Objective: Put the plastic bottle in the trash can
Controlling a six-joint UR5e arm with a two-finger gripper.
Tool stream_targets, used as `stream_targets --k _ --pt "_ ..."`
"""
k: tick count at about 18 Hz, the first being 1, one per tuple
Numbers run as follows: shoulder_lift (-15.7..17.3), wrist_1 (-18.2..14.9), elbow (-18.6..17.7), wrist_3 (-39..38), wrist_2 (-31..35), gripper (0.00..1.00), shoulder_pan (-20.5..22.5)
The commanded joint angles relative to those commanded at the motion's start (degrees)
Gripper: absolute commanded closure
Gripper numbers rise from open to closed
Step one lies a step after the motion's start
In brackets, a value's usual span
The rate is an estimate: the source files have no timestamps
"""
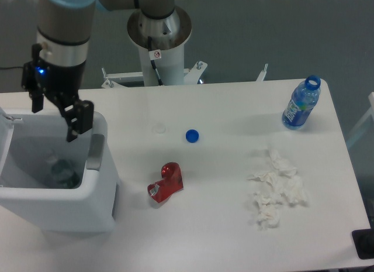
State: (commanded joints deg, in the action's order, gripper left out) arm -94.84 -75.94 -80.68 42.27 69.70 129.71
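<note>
Camera: plastic bottle (62,170) in trash can (93,184), below gripper (56,117).

From my feed the light is even and cool, coming mostly from overhead. The white bench (222,225) reads bright without glare, and shadows under things are soft and short. Everything is slightly soft and low in detail. Inside the trash can (58,207) it is dimmer, and the plastic bottle (63,171) shows only as a blurred dark-green smudge.
</note>
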Motion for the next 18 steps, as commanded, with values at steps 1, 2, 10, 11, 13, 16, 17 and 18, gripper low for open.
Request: stream_targets --k 1,2,10,11,13,16,17,18 --pt "0.09 0.00 -0.44 1.13 0.18 0.00 1.24" --pt "0.35 0.09 -1.66 3.15 1.22 0.00 2.47" --pt "2.11 -0.26 -12.47 14.33 15.55 0.00 10.12" --pt "1.76 -0.18 -13.35 14.94 15.99 0.00 11.52" --pt "-0.86 -0.26 -13.80 18.09 17.31 0.00 13.46" --pt "-4.73 -0.18 -13.45 26.61 19.24 0.00 14.52" --pt "-6.14 -0.17 -13.10 27.94 19.95 0.00 14.43" --pt "-6.50 0.09 -13.10 28.13 20.21 0.00 14.34"
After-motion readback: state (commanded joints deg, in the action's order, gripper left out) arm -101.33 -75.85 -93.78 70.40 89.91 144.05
